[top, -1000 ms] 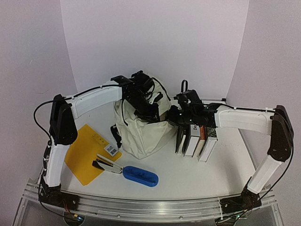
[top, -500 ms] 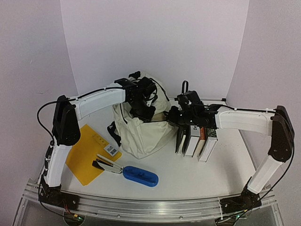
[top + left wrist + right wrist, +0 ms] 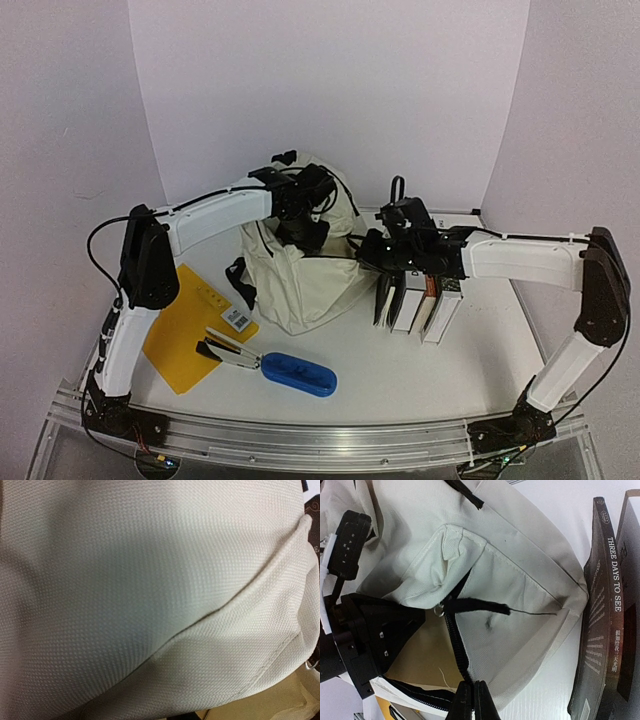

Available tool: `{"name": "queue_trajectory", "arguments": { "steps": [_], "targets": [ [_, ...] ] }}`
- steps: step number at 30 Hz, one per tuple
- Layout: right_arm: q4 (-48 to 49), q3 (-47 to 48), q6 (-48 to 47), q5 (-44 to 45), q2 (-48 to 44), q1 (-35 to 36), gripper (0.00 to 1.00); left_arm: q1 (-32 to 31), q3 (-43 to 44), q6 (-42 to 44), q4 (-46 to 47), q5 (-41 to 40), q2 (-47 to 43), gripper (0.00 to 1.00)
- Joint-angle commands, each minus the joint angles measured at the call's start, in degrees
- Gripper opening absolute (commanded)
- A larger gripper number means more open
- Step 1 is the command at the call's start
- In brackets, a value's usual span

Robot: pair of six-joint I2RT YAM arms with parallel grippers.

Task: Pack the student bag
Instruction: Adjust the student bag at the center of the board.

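Note:
The student bag (image 3: 300, 280), a cream backpack with black zipper trim, stands mid-table with its mouth held open. My left gripper (image 3: 308, 228) is at the bag's upper rim. Cream cloth (image 3: 150, 595) fills the left wrist view and hides its fingers, and the flap hangs from it, so it looks shut on the cloth. My right gripper (image 3: 472, 700) is shut on the black zipper edge (image 3: 457, 645) at the bag's right side (image 3: 366, 250). A black zipper pull (image 3: 475, 607) lies across the opening, with tan lining (image 3: 420, 655) below it.
Four books (image 3: 420, 300) stand upright just right of the bag, the nearest titled "Three Days to See" (image 3: 600, 620). Left of the bag lies a yellow clipboard (image 3: 180, 325), with a black stapler (image 3: 225, 350) and a blue case (image 3: 298, 373) in front.
My left gripper has moved up and toward the back, and the bag's top flap has risen with it. The right gripper stays clamped on the zipper edge.

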Motion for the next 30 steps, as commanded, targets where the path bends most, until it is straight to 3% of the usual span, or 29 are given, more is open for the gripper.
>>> {"name": "queue_trajectory", "arguments": {
  "steps": [1,10,14,21,24,30],
  "targets": [
    [-2.87,-1.48,0.77,2.23,-3.22,0.07,0.0,3.89,3.62,-2.4,0.79,-6.59,0.57,0.18],
    [-2.87,-1.74,0.86,2.65,-3.56,0.07,0.0,4.48,4.93,-1.04,0.05,-7.84,0.76,0.19],
    [-2.73,-1.59,0.64,2.79,-2.88,0.07,0.0,4.61,2.01,0.97,3.96,-1.52,-1.26,0.22],
    [-1.44,-1.24,0.45,2.31,-1.3,0.07,0.0,4.61,-5.09,5.9,11.25,20.28,-9.11,0.37],
    [-1.21,-0.96,0.22,2.19,-1.07,0.01,0.0,4.61,-9.06,6.18,12.41,25.12,-14.21,0.46],
    [-1.0,-0.21,-0.35,1.78,-0.28,-0.1,0.0,4.64,-18.91,5.66,13.63,33.32,-25.58,0.73]
  ]
}}
